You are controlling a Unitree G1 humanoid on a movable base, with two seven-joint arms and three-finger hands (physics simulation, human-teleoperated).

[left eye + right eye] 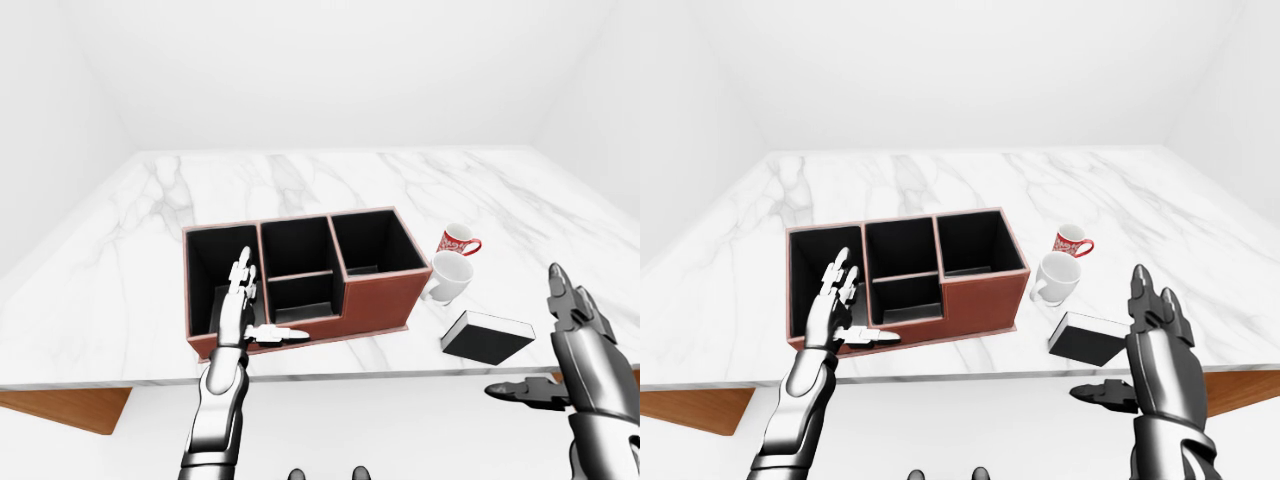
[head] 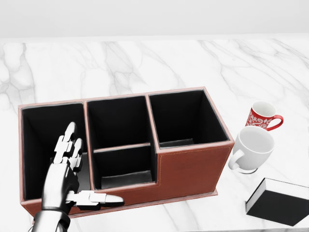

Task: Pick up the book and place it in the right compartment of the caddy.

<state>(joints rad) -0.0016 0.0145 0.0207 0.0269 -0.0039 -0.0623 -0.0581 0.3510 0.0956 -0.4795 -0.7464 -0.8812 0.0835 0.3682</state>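
The black book (image 1: 487,337) with a white page edge stands on its edge on the marble counter (image 1: 300,190), to the right of the caddy; it also shows at the head view's lower right (image 2: 279,200). The brown caddy (image 2: 192,169) has black-lined compartments; its right compartment (image 2: 185,118) holds nothing. My left hand (image 2: 72,169) is open, fingers up, over the caddy's left compartment at its near wall. My right hand (image 1: 560,340) is open and empty, just right of the book and below the counter's near edge.
A white mug (image 2: 253,147) stands just right of the caddy, between it and the book. A red patterned mug (image 2: 263,117) stands above it in the view. The counter's near edge (image 1: 330,378) runs along the bottom of the eye views.
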